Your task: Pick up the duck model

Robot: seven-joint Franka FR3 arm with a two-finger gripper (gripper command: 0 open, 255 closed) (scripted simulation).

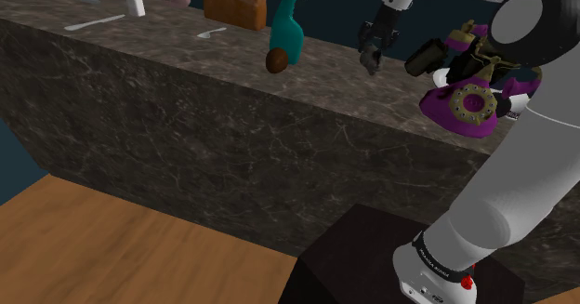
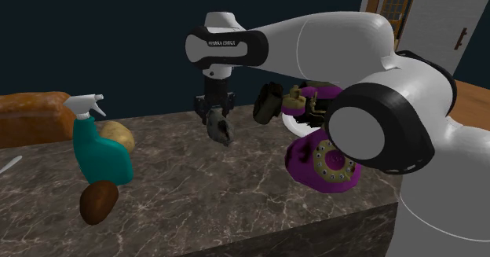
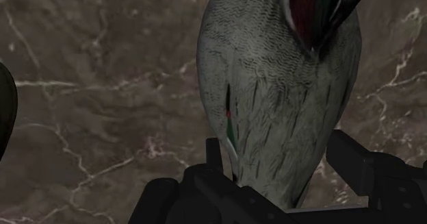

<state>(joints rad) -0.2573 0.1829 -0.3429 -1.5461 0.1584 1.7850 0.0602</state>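
Wrist view first, and it's a firm catch: the gripper (image 3: 277, 147) has its two black fingers (image 3: 356, 159) closed on the duck model (image 3: 267, 85). They pinch the grey feathered body at its narrow end, so the bulk hangs away from the hand, with the dark veined marble tabletop (image 3: 102, 85) behind it. Over in the shoulder view, the white arm (image 1: 520, 116) points the gripper straight down and the duck model dangles beneath it, toward the far side of the tabletop. A purple rotary telephone (image 1: 465, 102) sits near at the duck model's four o'clock, which I'd say explains the vertical reach: coming in from above keeps the hand off that handset. At nine o'clock stands a teal spray bottle (image 1: 288, 33) with a brown rounded object (image 1: 276, 61) at its foot, both well apart from the action, and a bread loaf (image 1: 234, 3) sits further round at ten. From the second exterior view the duck model looks just clear of the marble, though the gap is hard to call. A straight pull upward seems the safe finish, with the telephone being the one thing a sideways swing could clip.
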